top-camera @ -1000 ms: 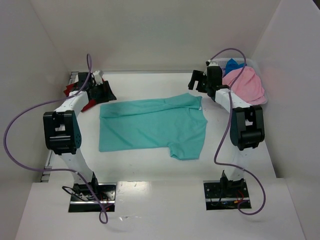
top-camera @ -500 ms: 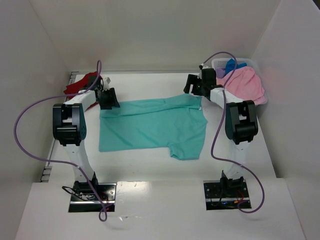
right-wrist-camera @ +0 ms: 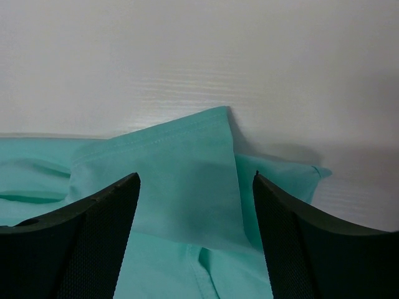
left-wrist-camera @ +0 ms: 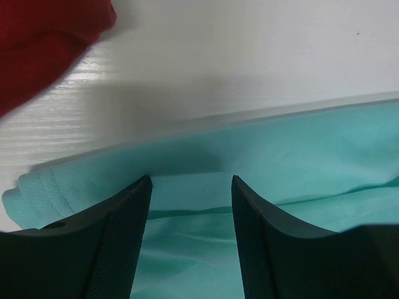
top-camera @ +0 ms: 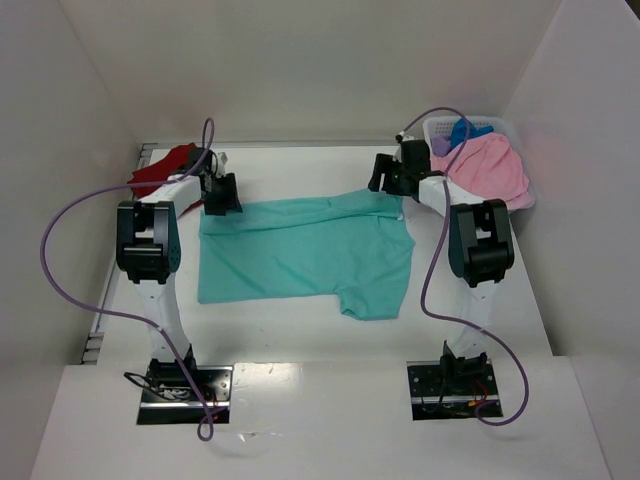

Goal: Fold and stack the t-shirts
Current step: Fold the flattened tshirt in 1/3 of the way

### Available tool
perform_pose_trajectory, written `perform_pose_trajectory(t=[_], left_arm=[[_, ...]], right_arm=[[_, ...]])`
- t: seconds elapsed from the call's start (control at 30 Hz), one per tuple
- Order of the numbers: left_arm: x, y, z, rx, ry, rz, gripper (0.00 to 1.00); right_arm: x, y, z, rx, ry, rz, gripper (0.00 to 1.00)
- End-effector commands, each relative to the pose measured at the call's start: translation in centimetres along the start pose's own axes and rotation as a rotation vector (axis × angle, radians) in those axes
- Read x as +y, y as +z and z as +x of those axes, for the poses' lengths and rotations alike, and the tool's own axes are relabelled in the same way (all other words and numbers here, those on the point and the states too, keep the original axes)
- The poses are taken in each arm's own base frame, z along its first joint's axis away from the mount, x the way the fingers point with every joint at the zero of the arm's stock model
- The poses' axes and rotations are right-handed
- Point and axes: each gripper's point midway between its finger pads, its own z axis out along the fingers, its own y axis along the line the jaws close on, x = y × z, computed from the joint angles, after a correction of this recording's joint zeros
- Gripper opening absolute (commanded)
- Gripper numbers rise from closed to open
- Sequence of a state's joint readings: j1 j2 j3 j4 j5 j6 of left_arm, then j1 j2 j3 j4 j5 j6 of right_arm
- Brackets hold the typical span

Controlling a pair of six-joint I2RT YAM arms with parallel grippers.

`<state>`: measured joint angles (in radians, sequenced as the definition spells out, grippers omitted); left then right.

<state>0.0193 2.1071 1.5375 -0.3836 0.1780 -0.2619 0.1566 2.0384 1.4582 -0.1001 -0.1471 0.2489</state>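
Note:
A teal t-shirt (top-camera: 305, 250) lies spread flat on the white table, partly folded along its far edge. My left gripper (top-camera: 222, 197) hovers over its far left corner, jaws open with teal fabric (left-wrist-camera: 187, 212) showing between them. My right gripper (top-camera: 388, 180) is at the far right corner, jaws open over a folded-back sleeve flap (right-wrist-camera: 187, 180). A dark red t-shirt (top-camera: 160, 170) sits at the far left, also showing in the left wrist view (left-wrist-camera: 37, 43). Pink (top-camera: 490, 170) and blue (top-camera: 465, 130) t-shirts are piled in the basket.
The white basket (top-camera: 500, 125) stands at the far right corner against the white wall. White walls enclose the table on three sides. Purple cables loop from both arms. The arm bases (top-camera: 185, 380) are at the near edge.
Both grippers have come down and inward onto the teal shirt's far corners. The left gripper also turned a little. The right jaws have narrowed a little.

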Motion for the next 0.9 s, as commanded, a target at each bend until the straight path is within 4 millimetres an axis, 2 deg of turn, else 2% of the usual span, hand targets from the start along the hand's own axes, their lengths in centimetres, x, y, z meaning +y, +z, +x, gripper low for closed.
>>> perform_pose_trajectory(t=[0.0, 0.03, 0.13, 0.17, 0.23, 0.27, 0.3, 0.33, 0.47, 0.53, 0.57, 0.6, 0.63, 0.67, 0.77, 0.87], left_arm=[[0.5, 0.8, -0.4, 0.008, 0.018, -0.06, 0.63], [0.5, 0.7, -0.2, 0.017, 0.016, -0.062, 0.63], [0.1, 1.4, 0.2, 0.026, 0.031, -0.074, 0.63], [0.5, 1.3, -0.1, 0.022, 0.031, -0.097, 0.63], [0.6, 1.6, 0.2, 0.03, 0.03, -0.099, 0.63], [0.5, 1.5, -0.2, 0.022, 0.031, -0.097, 0.63], [0.5, 1.5, -0.2, 0.022, 0.031, -0.097, 0.63], [0.6, 1.5, -0.2, 0.02, 0.032, -0.106, 0.63], [0.5, 1.4, -0.6, 0.011, 0.033, -0.104, 0.63], [0.5, 1.2, -0.8, 0.011, 0.033, -0.104, 0.63], [0.5, 1.2, -0.8, 0.011, 0.033, -0.104, 0.63], [0.5, 1.2, -0.8, 0.011, 0.033, -0.104, 0.63], [0.5, 1.2, -0.8, 0.011, 0.033, -0.104, 0.63], [0.4, 1.1, -1.2, 0.002, 0.034, -0.102, 0.63], [-0.3, 1.0, -1.2, 0.01, 0.034, -0.07, 0.63], [-3.4, -1.2, -3.6, -0.047, 0.074, 0.015, 0.68]], right_arm=[[0.5, 0.6, 0.8, 0.028, -0.03, -0.008, 0.78], [0.3, 0.8, 1.4, 0.047, -0.036, -0.003, 0.77], [0.3, 0.9, 0.9, 0.05, -0.045, -0.002, 0.7], [0.3, 1.2, 1.0, 0.057, -0.044, 0.0, 0.55], [0.3, 1.2, 1.0, 0.057, -0.044, 0.0, 0.44], [0.7, 1.2, 1.4, 0.069, -0.048, -0.004, 0.35], [0.8, 1.1, 1.5, 0.071, -0.048, -0.013, 0.3], [0.8, 1.1, 1.7, 0.08, -0.047, -0.01, 0.19], [1.4, -0.9, 1.1, 0.055, -0.05, -0.027, 0.08], [1.6, -1.2, 1.6, 0.061, -0.041, -0.038, 0.08], [2.7, -2.6, 0.7, 0.024, -0.053, -0.068, 0.08], [2.7, -2.6, 1.5, 0.042, -0.051, -0.073, 0.08], [3.0, -3.6, 0.7, 0.015, -0.055, -0.081, 0.08], [3.1, -4.0, 1.5, 0.029, -0.044, -0.088, 0.08], [3.1, -5.3, 1.8, 0.021, -0.046, -0.09, 0.11], [3.3, -6.1, 3.0, 0.041, -0.063, -0.118, 0.18]])
